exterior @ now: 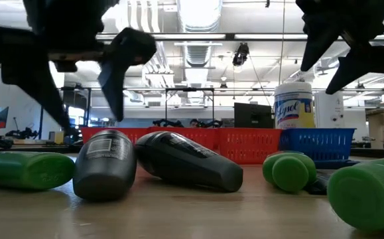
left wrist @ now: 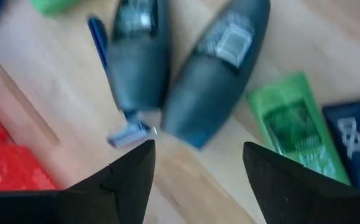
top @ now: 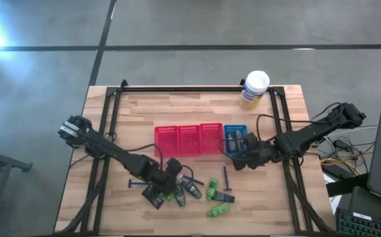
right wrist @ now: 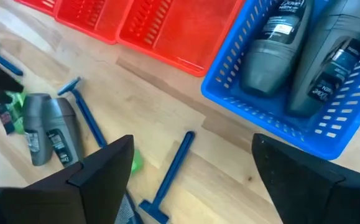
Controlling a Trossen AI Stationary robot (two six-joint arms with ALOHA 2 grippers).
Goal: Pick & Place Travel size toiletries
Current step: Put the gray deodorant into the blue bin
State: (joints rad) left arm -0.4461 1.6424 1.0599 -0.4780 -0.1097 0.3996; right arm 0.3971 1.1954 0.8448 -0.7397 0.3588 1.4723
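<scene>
Travel size toiletries lie loose on the near part of the wooden table: grey oval bottles (top: 191, 189), green tubes (top: 214, 191) and thin blue razors (top: 227, 179). My left gripper (top: 176, 179) hangs open over this cluster. In its wrist view two grey bottles (left wrist: 220, 68) lie side by side just ahead of the fingers, beside a razor (left wrist: 114, 93), a green tube (left wrist: 295, 124) and a dark packet (left wrist: 354, 140). My right gripper (top: 237, 158) stands open above the near edge of the blue basket (right wrist: 279, 106), in which two grey bottles (right wrist: 273, 43) lie.
Three red mesh baskets (top: 188, 139) stand in a row left of the blue basket (top: 235, 135). A white-and-yellow canister (top: 254, 89) stands at the far right. A black frame (top: 111, 112) borders the table. A razor lies near the right gripper.
</scene>
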